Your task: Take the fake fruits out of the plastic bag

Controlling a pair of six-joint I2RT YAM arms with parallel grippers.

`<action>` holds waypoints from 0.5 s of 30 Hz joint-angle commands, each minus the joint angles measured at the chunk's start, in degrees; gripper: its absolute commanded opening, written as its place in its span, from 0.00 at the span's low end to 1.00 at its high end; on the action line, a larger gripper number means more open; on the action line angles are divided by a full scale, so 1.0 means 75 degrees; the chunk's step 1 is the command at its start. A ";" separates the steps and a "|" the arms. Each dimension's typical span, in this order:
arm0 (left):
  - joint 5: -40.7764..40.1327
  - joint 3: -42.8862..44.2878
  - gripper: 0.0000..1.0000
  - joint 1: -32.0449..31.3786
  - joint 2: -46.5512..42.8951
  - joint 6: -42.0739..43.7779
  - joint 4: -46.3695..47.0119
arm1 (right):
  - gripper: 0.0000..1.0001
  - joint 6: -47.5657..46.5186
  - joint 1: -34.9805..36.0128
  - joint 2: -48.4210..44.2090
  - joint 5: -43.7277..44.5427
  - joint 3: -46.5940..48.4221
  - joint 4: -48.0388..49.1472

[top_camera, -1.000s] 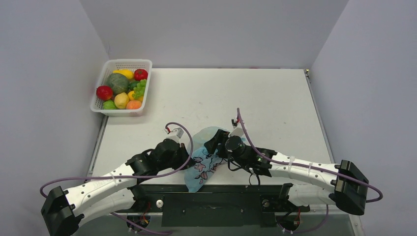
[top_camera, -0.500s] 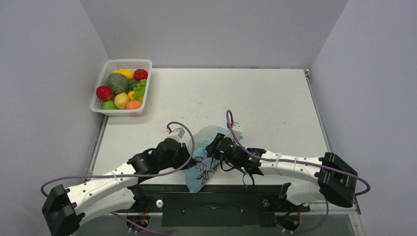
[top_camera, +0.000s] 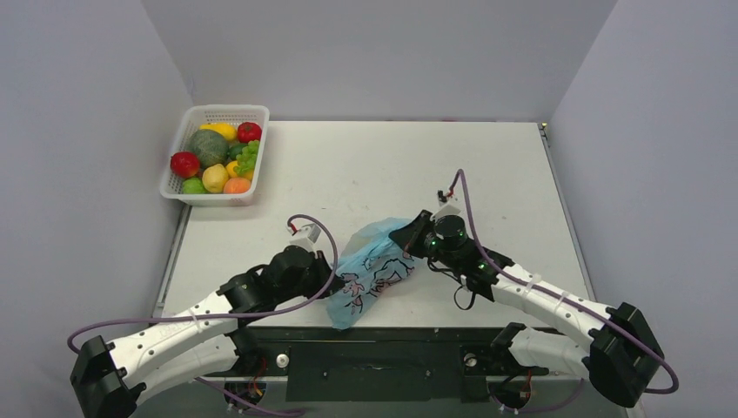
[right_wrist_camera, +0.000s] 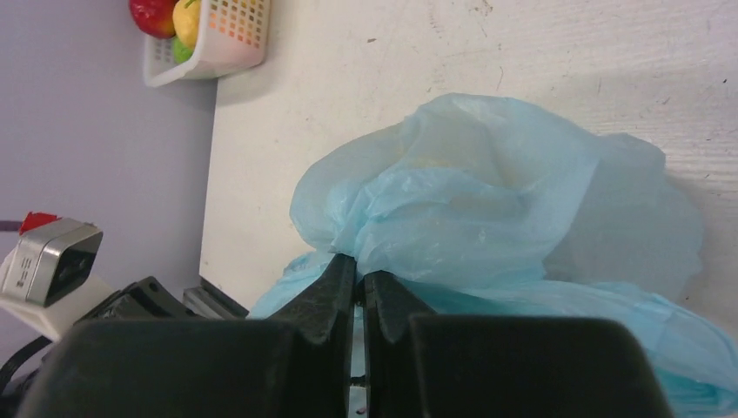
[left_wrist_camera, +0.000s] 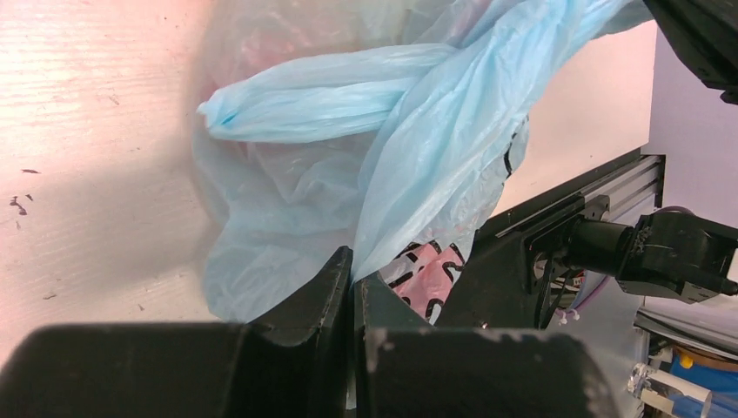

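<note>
R gripper (top_camera: 409, 237) has just snapped shut. A sec ago its jaws are wide at the mouth of the plastic bag (top_camera: 374, 270); now the fingers are pinched together on a fold of blue film, clear in the R wrist view (right_wrist_camera: 358, 270). The R arm has also swung out to its own side, away from the L arm, taking that fold with it.

L gripper (top_camera: 333, 280) hasn't budged. It stays clamped on the bag's other side, w/ film running straight down into the closed tips (left_wrist_camera: 352, 270).

Result: the bag now spans between the two grippers, wider than a sec ago, w/ its printed end hanging over the near edge of the table (top_camera: 392, 165).

For the task, this looks like the opening move: two grips on opposite sides, pulling apart to spread the mouth. The fake fruits aren't out yet, none lie on the table beside the bag. They're prob still inside; a faint yellowish patch (right_wrist_camera: 431, 164) shows thru the film in the R wrist view, but can't tell for sure what it is.

The white basket (top_camera: 218, 113) far L, w/ its own fruit, is well apart and untouched.

Next call, as I read it: one gripper must let go and reach in, or the bag gets tipped.
</note>
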 commanded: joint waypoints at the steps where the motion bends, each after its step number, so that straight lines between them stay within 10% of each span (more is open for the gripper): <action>1: -0.0136 0.0066 0.00 0.0000 -0.0258 -0.0052 -0.0596 | 0.00 -0.0590 -0.0677 -0.0719 -0.1102 -0.0489 0.0941; 9: 0.0241 0.0809 0.67 0.0008 -0.0459 0.0311 -0.0266 | 0.00 -0.0701 -0.0694 -0.0647 -0.1850 -0.0684 0.1426; 15: 0.0314 0.2470 0.76 0.0050 0.0247 0.1186 -0.0606 | 0.00 -0.0709 -0.0658 -0.0515 -0.2167 -0.0689 0.1662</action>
